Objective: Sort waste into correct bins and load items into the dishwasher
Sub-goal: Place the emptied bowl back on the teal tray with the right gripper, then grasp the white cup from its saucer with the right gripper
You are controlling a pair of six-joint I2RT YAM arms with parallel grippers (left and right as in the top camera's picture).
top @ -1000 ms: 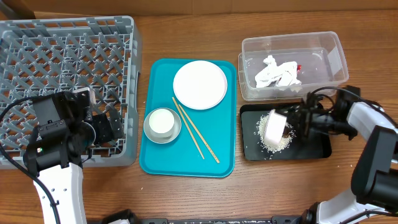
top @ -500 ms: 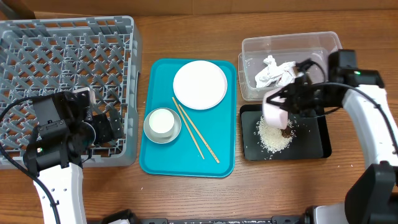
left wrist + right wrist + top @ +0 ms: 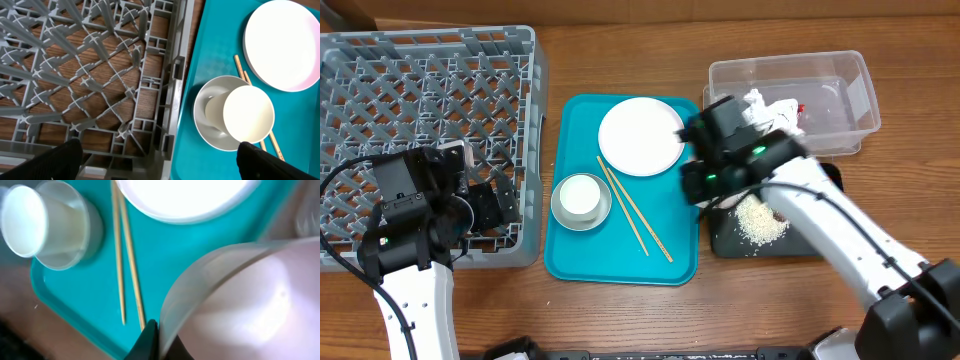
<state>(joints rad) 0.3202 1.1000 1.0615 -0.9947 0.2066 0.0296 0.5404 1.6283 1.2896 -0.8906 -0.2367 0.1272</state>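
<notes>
left tool (image 3: pixel 159 148): jaws wide, empty, over rack (image 3: pixel 170 95) right edge
right tool (image 3: pixel 154 341): clamped on pink bowl (image 3: pixel 235 305) rim, above teal tray (image 3: pixel 672 238)
rice (image 3: pixel 760 222): heaped in black tray (image 3: pixel 724 241)
napkin (image 3: pixel 768 113): in clear tub (image 3: pixel 852 88)
plate (image 3: pixel 640 136), chopsticks (image 3: pixel 635 215): on teal tray

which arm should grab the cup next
Likely left: the left fingers are open at the rack edge beside the cup; the right fingers are shut on the pink bowl.
</notes>
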